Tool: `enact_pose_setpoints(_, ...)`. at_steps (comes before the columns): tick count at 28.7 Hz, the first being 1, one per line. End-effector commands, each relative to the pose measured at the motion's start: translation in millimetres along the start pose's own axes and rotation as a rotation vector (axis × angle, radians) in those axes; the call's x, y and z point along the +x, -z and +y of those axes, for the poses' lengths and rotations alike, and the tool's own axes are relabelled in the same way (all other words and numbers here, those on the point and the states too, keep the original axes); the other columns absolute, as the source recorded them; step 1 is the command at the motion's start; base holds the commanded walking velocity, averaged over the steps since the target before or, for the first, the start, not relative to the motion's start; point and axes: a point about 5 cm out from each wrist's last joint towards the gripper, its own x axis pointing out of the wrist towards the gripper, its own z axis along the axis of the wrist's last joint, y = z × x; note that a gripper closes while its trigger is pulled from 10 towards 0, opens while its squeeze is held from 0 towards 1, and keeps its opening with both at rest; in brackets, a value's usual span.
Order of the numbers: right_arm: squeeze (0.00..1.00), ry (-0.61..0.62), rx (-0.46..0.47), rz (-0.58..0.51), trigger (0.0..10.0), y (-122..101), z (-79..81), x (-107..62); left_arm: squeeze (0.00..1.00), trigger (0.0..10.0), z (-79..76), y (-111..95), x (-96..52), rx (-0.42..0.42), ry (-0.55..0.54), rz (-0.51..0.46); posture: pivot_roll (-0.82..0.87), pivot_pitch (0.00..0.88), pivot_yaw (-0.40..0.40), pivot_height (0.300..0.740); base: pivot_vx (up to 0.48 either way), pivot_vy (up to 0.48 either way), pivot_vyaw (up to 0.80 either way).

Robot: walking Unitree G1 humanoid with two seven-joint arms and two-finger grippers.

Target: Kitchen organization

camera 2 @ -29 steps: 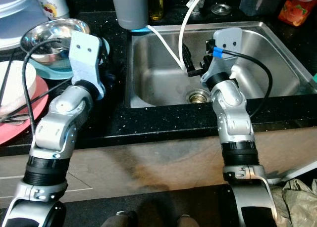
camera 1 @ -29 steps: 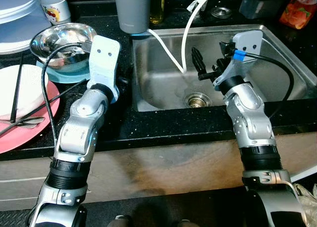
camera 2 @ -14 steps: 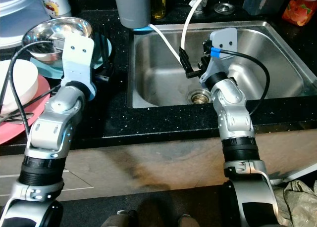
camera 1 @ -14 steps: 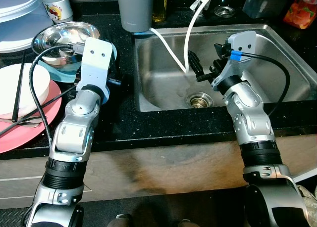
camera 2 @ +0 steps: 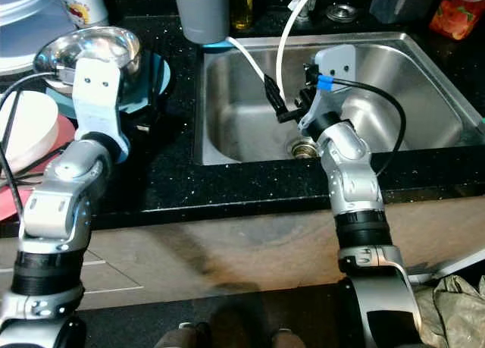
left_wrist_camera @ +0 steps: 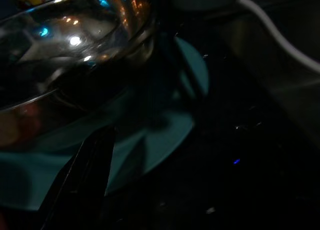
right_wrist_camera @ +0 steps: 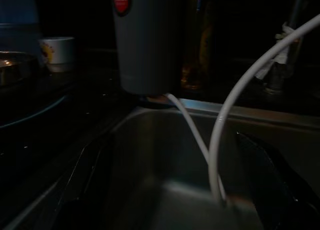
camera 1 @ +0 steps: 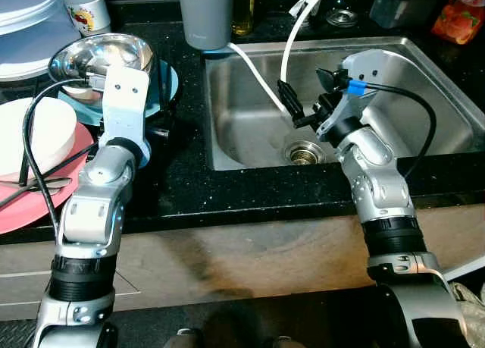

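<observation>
- Reaching over the sink (camera 1: pixel 424 83), the right hand (camera 1: pixel 297 109) hangs above the basin near the drain (camera 1: pixel 303 152), its two black fingers spread apart in the right wrist view and holding nothing
- Two white hoses (camera 1: pixel 292 48) drop into the sink just beside that hand; in the right wrist view they run down between its fingers, whether touching cannot be told
- Behind the sink's left corner a grey tumbler (camera 1: pixel 204 10) stands upright on the black bench (camera 1: pixel 189 181), with a bottle (camera 1: pixel 243 7) just beside it
- The left hand (left_wrist_camera: pixel 125 155) is out over the bench at the edge of a teal plate (camera 1: pixel 168 81); in the left wrist view one dark finger (left_wrist_camera: pixel 82 185) lies low over the plate's rim, and whether the hand is open or closed cannot be told
- A steel bowl (camera 1: pixel 98 56) sits on the teal plate, shiny and upright, just beyond the left wrist's white camera mount (camera 1: pixel 125 105)
- To the robot's left of that a white bowl (camera 1: pixel 34 136) rests on a pink plate (camera 1: pixel 30 204), with dark chopsticks (camera 1: pixel 29 136) slanting across them and metal cutlery (camera 1: pixel 34 185) lying on the pink plate
- At the back left are a white mug (camera 1: pixel 87 10) with a printed picture and a pale lidded tub (camera 1: pixel 26 22)
- At the back right corner a red-orange packet (camera 1: pixel 455 14) stands on the bench beyond the sink
</observation>
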Motion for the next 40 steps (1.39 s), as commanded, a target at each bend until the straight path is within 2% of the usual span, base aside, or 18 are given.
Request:
enact_pose_setpoints(1, 0.00, -0.013, 0.002, -0.003, 10.0, 0.2, 2.2, 1.5, 0.00, 10.0, -12.2, 0.0, 1.7, 0.005, 0.029, 0.014, 0.01, 0.176, -0.002, 0.740, 0.000, 0.000, 0.00)
enact_pose_setpoints(5, 0.00, -0.015, 0.001, -0.004, 10.0, -0.8, 2.0, 1.5, 0.00, 10.0, -21.1, 0.1, 3.2, 0.005, 0.043, 0.030, 0.01, 0.176, 0.000, 0.740, 0.000, 0.000, 0.00)
enact_pose_setpoints(12, 0.00, -0.019, -0.002, -0.003, 10.0, -1.5, 0.9, 1.1, 0.00, 10.0, -27.9, 2.7, 8.3, 0.027, 0.014, 0.141, 0.01, 0.180, 0.000, 0.740, 0.000, 0.000, 0.00)
enact_pose_setpoints(20, 0.00, -0.018, 0.001, -0.004, 10.0, -1.5, 0.4, 0.8, 0.00, 10.0, -28.7, -1.5, 13.5, 0.024, -0.023, 0.174, 0.01, 0.181, 0.002, 0.740, 0.000, 0.000, 0.00)
enact_pose_setpoints(26, 0.00, -0.013, 0.001, -0.003, 10.0, -1.1, -1.2, 0.1, 0.00, 10.0, -22.1, 3.3, 18.1, -0.011, -0.067, 0.280, 0.01, 0.183, 0.006, 0.740, 0.000, 0.000, 0.00)
enact_pose_setpoints(32, 0.00, -0.010, -0.004, -0.002, 10.0, -1.1, -3.2, -1.1, 0.00, 10.0, -20.6, -1.9, 19.0, -0.038, -0.078, 0.312, 0.01, 0.179, 0.009, 0.740, 0.000, 0.000, 0.00)
enact_pose_setpoints(38, 0.00, -0.009, -0.006, -0.002, 10.0, -0.8, -3.6, -1.5, 0.00, 10.0, -20.7, 1.2, 17.6, -0.039, -0.064, 0.352, 0.01, 0.174, 0.009, 0.740, 0.000, 0.000, 0.00)
enact_pose_setpoints(39, 0.00, -0.009, -0.006, -0.002, 10.0, -0.8, -3.7, -1.5, 0.00, 8.6, -20.7, 1.5, 17.3, -0.039, -0.061, 0.358, 0.01, 0.174, 0.009, 0.740, 0.000, 0.000, 0.00)
enact_pose_setpoints(40, 0.00, -0.009, -0.006, -0.002, 10.0, -0.8, -3.7, -1.5, 0.00, 8.6, -20.7, 1.5, 17.3, -0.039, -0.061, 0.358, 0.01, 0.174, 0.009, 0.740, 0.000, 0.000, 0.00)
